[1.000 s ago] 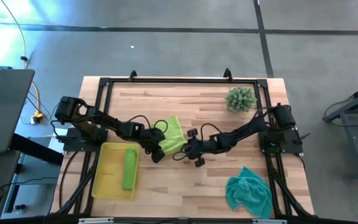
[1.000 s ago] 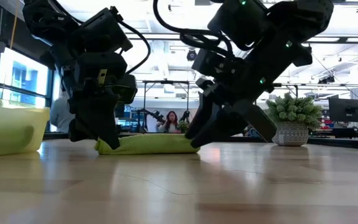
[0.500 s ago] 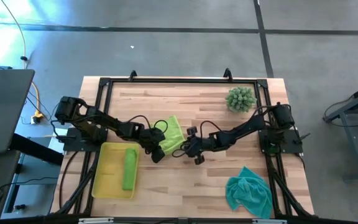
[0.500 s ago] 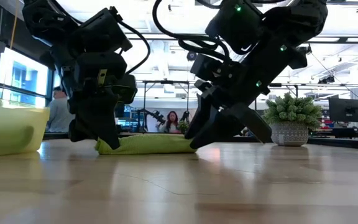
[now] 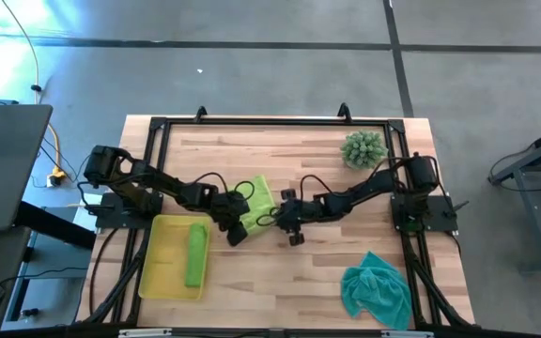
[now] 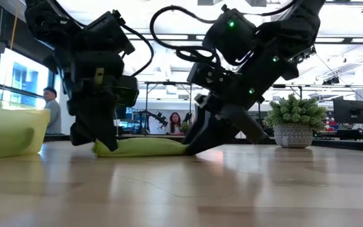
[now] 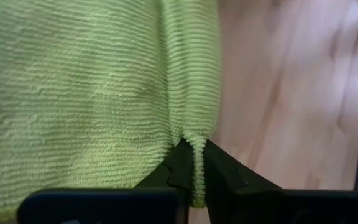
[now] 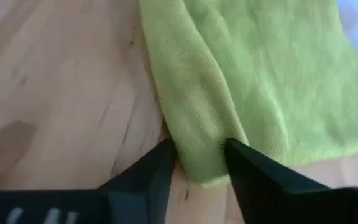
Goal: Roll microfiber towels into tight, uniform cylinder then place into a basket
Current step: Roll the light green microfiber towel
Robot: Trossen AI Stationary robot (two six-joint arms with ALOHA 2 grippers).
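A lime green towel [image 5: 259, 201] lies flat on the table's middle with one edge rolled into a thick fold [image 8: 191, 106]. My left gripper [image 7: 194, 180] is shut on that fold at the towel's left end. My right gripper [image 8: 199, 162] stands open at the other end, its fingers on either side of the fold. A second lime green towel [image 5: 195, 253], rolled up, lies in the yellow basket [image 5: 154, 255] at the near left. A crumpled teal towel [image 5: 376, 289] lies at the near right. My left gripper pinches the end of the rolled fold [image 7: 196, 144] between its two fingers, slanting down from the table's left; a thin strip of cloth runs back between them. The towel rests on the table. My right gripper's open fingers [image 8: 161, 163] straddle the end of the fold [image 8: 201, 152], slanting down from the table's right. The cloth fills the gap between them and lies on the wood.
A spiky green plant in a pot [image 5: 363, 148] stands at the far right. A black frame [image 5: 270, 120] runs round the table. Bare wood [image 5: 280, 282] lies between the basket and the teal towel. People show in the room behind [image 6: 51, 110].
My right gripper has moved a little down, onto the towel's right end, rolling its wrist somewhat. In the low view the visible towel now looks shorter at that end.
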